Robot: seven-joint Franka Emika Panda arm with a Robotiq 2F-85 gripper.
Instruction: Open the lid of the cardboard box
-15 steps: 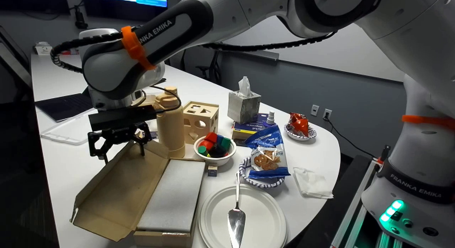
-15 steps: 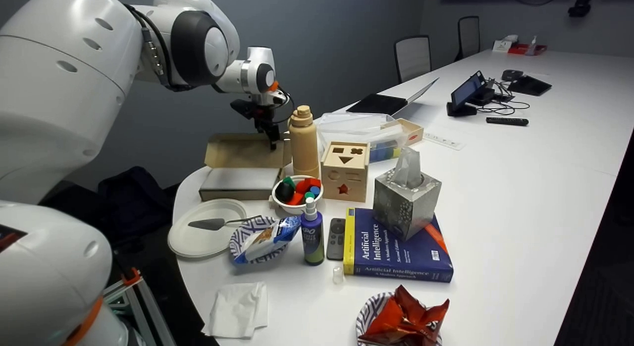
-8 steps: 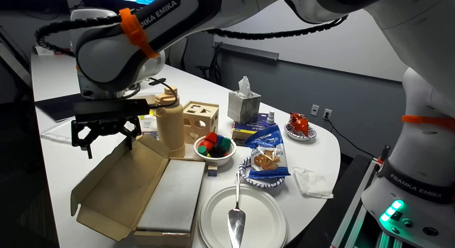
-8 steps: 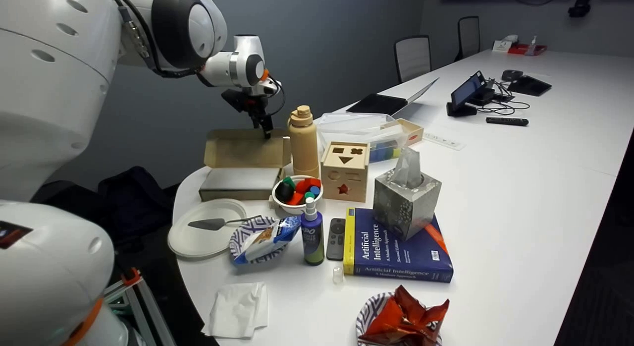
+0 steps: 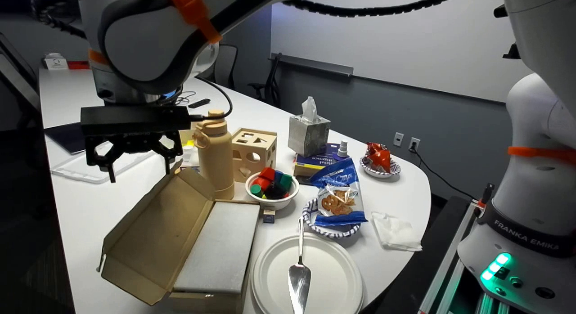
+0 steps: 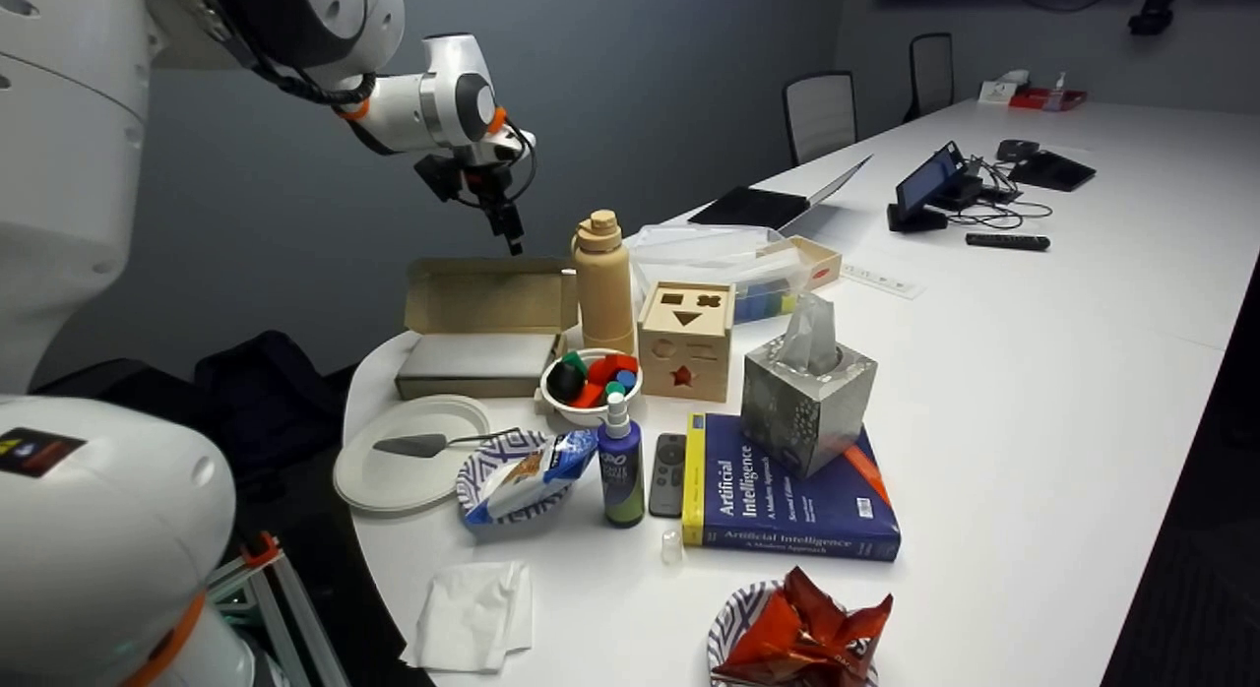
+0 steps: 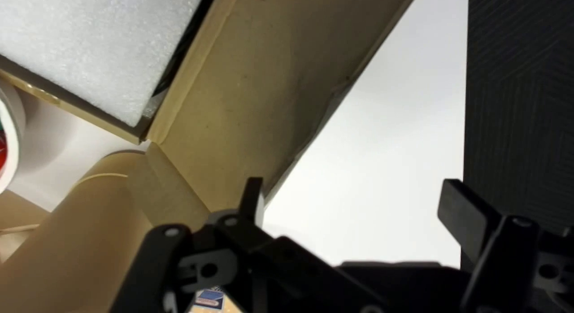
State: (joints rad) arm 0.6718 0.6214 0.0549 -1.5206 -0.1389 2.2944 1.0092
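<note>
The cardboard box (image 5: pixel 206 303) lies on the table with a pale foam slab (image 5: pixel 220 246) inside; its wall also shows in an exterior view (image 6: pixel 472 386) and the wrist view (image 7: pixel 67 103). Its brown lid (image 5: pixel 157 235) stands open, leaning back from the hinge edge at a slant, in both exterior views (image 6: pixel 487 298) and in the wrist view (image 7: pixel 251 80). My gripper (image 5: pixel 140 173) is open and empty above the lid's outer far corner, also in an exterior view (image 6: pixel 514 246) and the wrist view (image 7: pixel 352 187). One finger is close to the lid's edge; I cannot tell if they touch.
A tan bottle (image 5: pixel 217 161) stands against the lid's far side flap. A wooden shape box (image 5: pixel 254 154), a bowl of blocks (image 5: pixel 288 199) and plates with a cake server (image 5: pixel 299 278) stand beside the cardboard box. The table edge (image 7: pixel 465 102) is near the gripper.
My gripper has risen from inside the lid's far end to above its outer edge, fingers still spread. The lid's outer edge has come up a little, so the lid stands slightly steeper.
</note>
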